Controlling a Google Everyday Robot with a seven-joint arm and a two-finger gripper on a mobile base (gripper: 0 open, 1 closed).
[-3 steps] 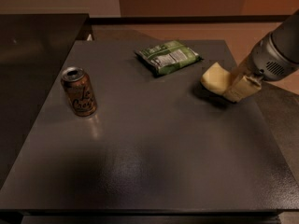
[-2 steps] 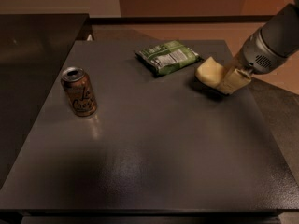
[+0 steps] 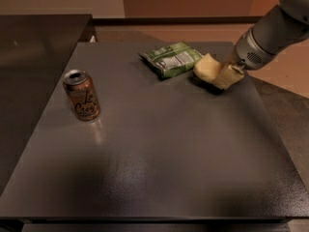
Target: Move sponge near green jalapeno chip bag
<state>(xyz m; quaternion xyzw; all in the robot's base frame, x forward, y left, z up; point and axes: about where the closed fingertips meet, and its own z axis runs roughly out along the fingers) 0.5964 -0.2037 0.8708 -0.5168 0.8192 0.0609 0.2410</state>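
The dark sponge is at the back right of the dark table, just right of the green jalapeno chip bag, almost touching its right edge. The bag lies flat with its white label up. My gripper reaches in from the upper right, and its cream fingers are shut on the sponge from both sides. The fingers hide most of the sponge; I cannot tell whether it rests on the table or hangs just above.
An orange-brown drink can stands upright at the left of the table. A darker counter adjoins the table on the left. The floor lies beyond the table's right edge.
My gripper has carried the sponge to the left and slightly back, from right of the bag to right beside it. The bag and the can have not moved.
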